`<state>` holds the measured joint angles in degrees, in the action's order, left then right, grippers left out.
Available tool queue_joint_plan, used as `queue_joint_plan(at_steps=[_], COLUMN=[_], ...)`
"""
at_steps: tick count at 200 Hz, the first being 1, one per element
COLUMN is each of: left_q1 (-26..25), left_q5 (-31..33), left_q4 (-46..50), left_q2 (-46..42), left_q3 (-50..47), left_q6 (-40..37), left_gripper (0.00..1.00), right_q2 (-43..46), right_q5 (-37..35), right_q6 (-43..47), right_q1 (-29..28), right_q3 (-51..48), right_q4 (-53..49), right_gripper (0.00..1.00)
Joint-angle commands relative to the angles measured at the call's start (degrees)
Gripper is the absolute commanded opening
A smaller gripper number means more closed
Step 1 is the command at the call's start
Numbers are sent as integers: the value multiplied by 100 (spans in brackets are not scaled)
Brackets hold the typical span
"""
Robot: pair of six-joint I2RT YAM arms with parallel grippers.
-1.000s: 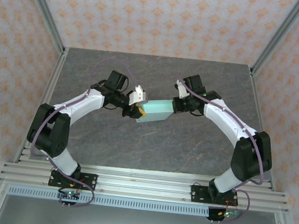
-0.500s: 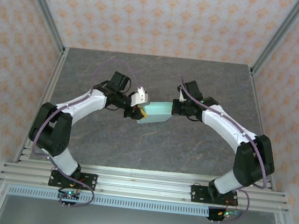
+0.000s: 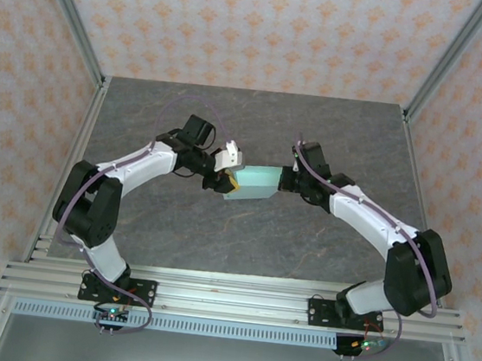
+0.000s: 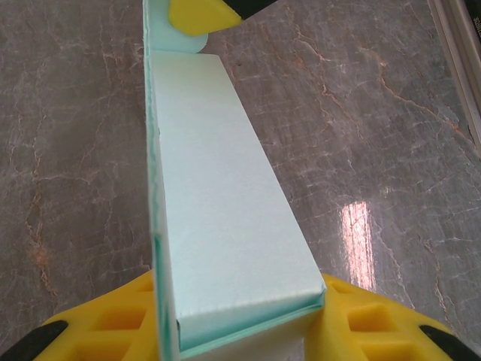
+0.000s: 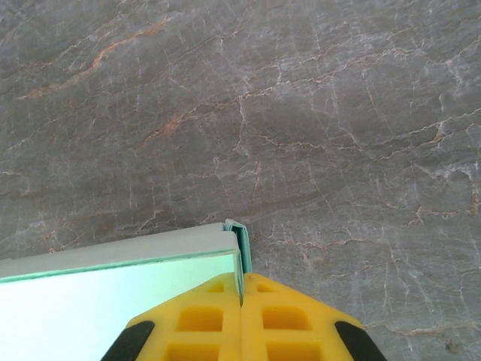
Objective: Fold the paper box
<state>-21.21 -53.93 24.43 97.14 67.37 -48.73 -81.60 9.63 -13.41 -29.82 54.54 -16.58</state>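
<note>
The paper box (image 3: 254, 182) is at the middle of the desk (image 3: 256, 121), held between the two arms. It is pale green and looks like a small long box.

The left pincer (image 3: 226, 177) holds the box end at 9 o'clock. In the left wrist view its yellow fingers (image 4: 376, 316) sit one on each side of the box, partly apart, with the box end between them. The top of the box runs away toward 12 o'clock, and a thin wall of card stands up along its 9 o'clock side. A yellow tip of the other pincer touches the far end.

The right pincer (image 3: 283, 178) holds the box end at 3 o'clock. In the right wrist view its two yellow fingers (image 5: 203, 320) are pressed tight together, with only a thin edge of green card pinched between them. The rest of the box goes off toward 9 o'clock. I cannot tell if the bottom of the box touches the desk.

A second ago the box was tilted, with its 9 o'clock end lower down. Now it lies more level and looks shorter. The right pincer has come down toward 6 o'clock, and its elbow has swung out toward 4 o'clock. The left pincer has hardly moved, and the two pincers are about as far apart as before. Both held the box before too.
</note>
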Motion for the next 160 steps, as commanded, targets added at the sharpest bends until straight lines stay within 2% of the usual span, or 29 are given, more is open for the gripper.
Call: queue_joint_plan(at_steps=[1,34,110,160], left_q1=[56,38,29,29], left_q5=[901,1066,1333,1444], left_q4=[193,384,865,825], left_q2=[199,282,580,657], left_q3=[148,229,661,776], left_q6=[127,52,87,252], left_gripper=[31,33,42,47], right_q2=[287,351,-20,-334], right_q5=[-151,-567,-1162,-1413], right_q6=[-267,-318,-439,-450], right_q1=[-204,-396,-510,-637], right_q3=[-164,-222,570,978], right_q4=[227,251,-773,-1168], right_gripper=[0,0,0,0])
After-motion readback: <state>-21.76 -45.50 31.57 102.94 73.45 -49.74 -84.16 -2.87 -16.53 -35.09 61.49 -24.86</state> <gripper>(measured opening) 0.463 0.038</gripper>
